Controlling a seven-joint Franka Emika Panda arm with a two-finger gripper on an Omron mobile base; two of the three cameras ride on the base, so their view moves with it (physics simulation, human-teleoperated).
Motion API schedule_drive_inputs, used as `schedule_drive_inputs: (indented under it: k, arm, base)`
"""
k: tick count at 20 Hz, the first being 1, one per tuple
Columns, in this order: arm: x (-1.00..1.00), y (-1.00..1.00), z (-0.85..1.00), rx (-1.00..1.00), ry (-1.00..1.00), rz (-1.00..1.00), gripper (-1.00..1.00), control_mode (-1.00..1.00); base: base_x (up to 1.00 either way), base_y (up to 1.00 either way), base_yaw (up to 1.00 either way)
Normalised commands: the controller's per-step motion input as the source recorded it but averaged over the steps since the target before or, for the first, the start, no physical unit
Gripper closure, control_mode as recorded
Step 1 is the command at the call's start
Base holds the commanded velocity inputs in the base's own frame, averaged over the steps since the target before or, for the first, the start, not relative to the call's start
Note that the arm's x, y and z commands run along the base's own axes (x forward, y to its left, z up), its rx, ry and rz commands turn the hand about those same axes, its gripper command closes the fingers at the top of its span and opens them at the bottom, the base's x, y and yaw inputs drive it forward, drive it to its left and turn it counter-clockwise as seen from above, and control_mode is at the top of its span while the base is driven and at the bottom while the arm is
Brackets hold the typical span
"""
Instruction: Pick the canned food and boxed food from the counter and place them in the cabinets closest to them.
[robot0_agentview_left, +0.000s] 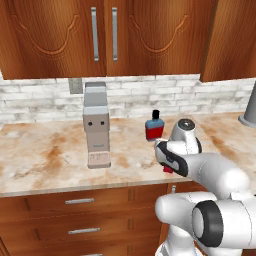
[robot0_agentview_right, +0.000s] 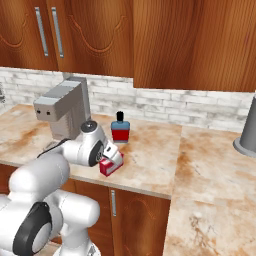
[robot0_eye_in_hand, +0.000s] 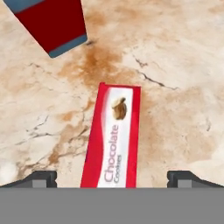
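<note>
- The claw (robot0_eye_in_hand: 112, 179) stands spread as wide as it goes, with nothing in its grasp; its two dark fingertips (robot0_eye_in_hand: 37, 178) sit one on either side of the boxed food, apart from it.
- The boxed food (robot0_eye_in_hand: 114, 135), a thin red box with a pale face reading "Chocolate Cookies", lies flat on the counter (robot0_agentview_left: 45, 160) close to its front edge, directly under the claw.
- From the right base view the box (robot0_agentview_right: 111, 166) peeks out from under the white hand, just back from the counter's front edge.
- A squat blue-and-red bottle (robot0_agentview_left: 154, 127) with a black cap stands upright just behind the box, toward the wall.
- A grey coffee machine (robot0_agentview_left: 96, 126) stands to the left of the bottle, near the middle of this stretch of counter.
- The cabinets (robot0_agentview_left: 60, 35) hang above, doors closed, silver bar handles side by side.
- A grey cone-shaped thing (robot0_agentview_right: 247, 131) stands far off at the right end of the counter, cut by the picture's edge.
</note>
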Motion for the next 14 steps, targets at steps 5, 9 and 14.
schedule_drive_inputs:
  k: [5, 9, 14]
  arm:
    - [0.24, -0.03, -0.31, 0.0, 0.0, -0.01, -1.0, -1.0]
    - [0.2, -0.04, -0.33, 0.0, 0.01, -0.01, -1.0, -1.0]
    - [0.19, -0.04, -0.33, 0.0, 0.0, -0.01, -1.0, -1.0]
  base:
    - [0.0, 0.0, 0.0]
    - [0.0, 0.0, 0.0]
    - [0.0, 0.0, 0.0]
